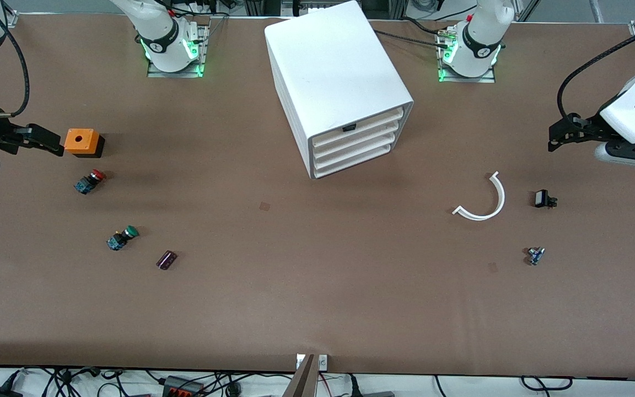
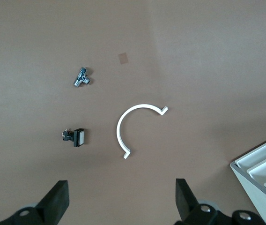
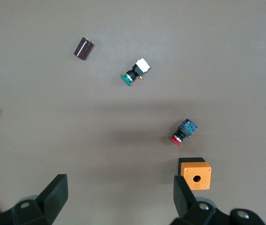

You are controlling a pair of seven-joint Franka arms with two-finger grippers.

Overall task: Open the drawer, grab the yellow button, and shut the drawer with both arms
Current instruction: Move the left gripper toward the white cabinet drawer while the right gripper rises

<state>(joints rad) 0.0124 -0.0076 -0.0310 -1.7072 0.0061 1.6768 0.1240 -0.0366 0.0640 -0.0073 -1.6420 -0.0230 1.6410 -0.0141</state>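
The white cabinet [image 1: 334, 77] stands at the middle of the table, near the robots' bases. All four of its drawers are shut. The highest drawer [image 1: 375, 122] has a small black tab on its front. The yellow-orange button is out of view. My left gripper [image 1: 557, 138] hangs open and empty at the left arm's end of the table; it also shows in the left wrist view [image 2: 122, 197]. My right gripper [image 1: 47, 144] is open and empty at the right arm's end, beside an orange box [image 1: 81, 141]; it also shows in the right wrist view [image 3: 119, 192].
A red-capped button [image 1: 90, 181], a green-capped button [image 1: 122, 237] and a dark cylinder [image 1: 166, 259] lie toward the right arm's end. A white curved strip [image 1: 485, 201], a small black part [image 1: 543, 199] and a small metal part [image 1: 535, 255] lie toward the left arm's end.
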